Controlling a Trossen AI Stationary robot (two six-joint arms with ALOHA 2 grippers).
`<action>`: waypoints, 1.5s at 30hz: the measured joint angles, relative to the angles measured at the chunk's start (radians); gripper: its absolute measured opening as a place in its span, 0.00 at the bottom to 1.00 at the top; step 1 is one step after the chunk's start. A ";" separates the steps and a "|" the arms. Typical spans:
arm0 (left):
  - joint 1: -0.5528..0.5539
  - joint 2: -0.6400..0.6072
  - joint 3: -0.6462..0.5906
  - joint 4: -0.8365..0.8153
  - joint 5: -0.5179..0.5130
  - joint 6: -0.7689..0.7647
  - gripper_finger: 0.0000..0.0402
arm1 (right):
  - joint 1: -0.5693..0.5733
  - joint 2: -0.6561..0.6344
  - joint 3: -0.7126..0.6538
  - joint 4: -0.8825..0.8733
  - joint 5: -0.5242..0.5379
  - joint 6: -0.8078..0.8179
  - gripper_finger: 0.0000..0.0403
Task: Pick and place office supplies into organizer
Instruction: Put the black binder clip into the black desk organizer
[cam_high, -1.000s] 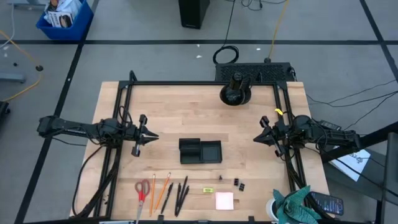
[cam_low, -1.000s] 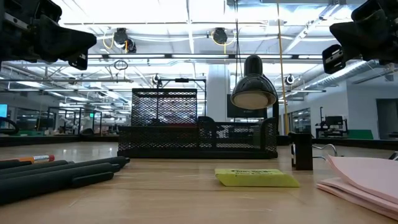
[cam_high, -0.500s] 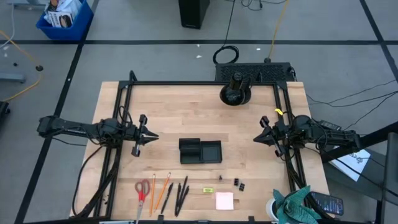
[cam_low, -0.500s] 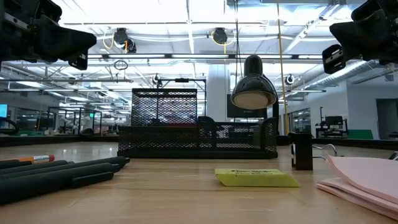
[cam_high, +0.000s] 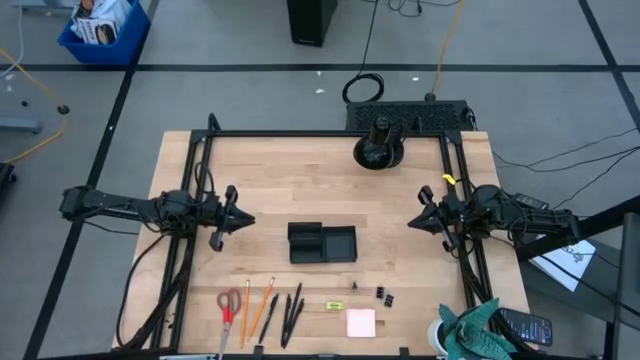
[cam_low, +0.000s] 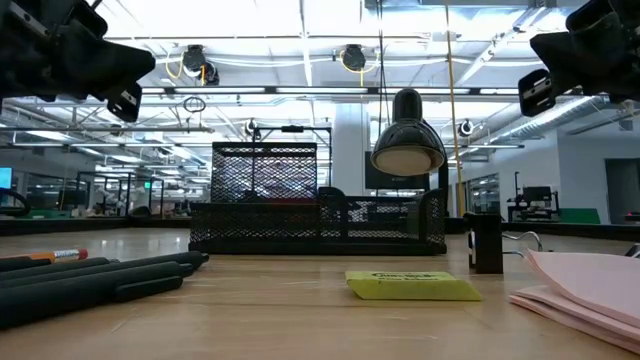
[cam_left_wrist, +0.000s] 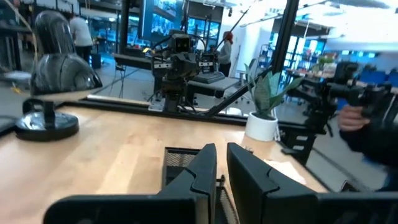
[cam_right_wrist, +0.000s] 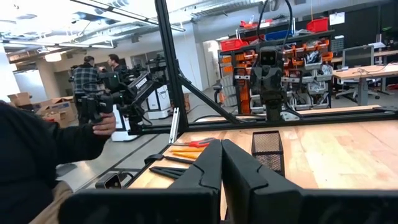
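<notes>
The black mesh organizer (cam_high: 322, 243) stands at the table's middle. Along the near edge lie red-handled scissors (cam_high: 228, 305), orange pencils (cam_high: 255, 308), black pens (cam_high: 290, 308), a yellow-green piece (cam_high: 335, 305), tiny black clips (cam_high: 382, 295) and a pink sticky-note pad (cam_high: 361, 323). My left gripper (cam_high: 246, 218) hovers level, left of the organizer and pointing at it, its fingers (cam_left_wrist: 208, 163) a narrow gap apart and holding nothing. My right gripper (cam_high: 412, 224) hovers right of the organizer, shut and holding nothing (cam_right_wrist: 222, 149).
A round black stand with a lamp (cam_high: 378, 148) sits at the far edge. A potted plant stands at the near right corner. Black frame rails (cam_high: 200, 180) run along the table's sides. A person's hand and sleeve (cam_right_wrist: 37, 155) show beyond the table.
My left gripper has rolled a little about the line it points along, staying where it was. Nothing on the table has moved.
</notes>
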 joint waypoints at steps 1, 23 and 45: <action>0.000 0.000 0.000 0.000 0.000 -0.020 0.12 | 0.000 0.000 0.000 0.006 0.000 0.000 0.00; -0.071 0.078 0.322 -0.589 -0.239 -0.199 0.12 | 0.002 0.011 0.000 0.096 0.106 -0.086 0.04; -0.199 0.171 0.416 -0.420 -0.489 0.153 0.12 | 0.373 0.756 0.638 -0.302 0.485 -0.335 0.45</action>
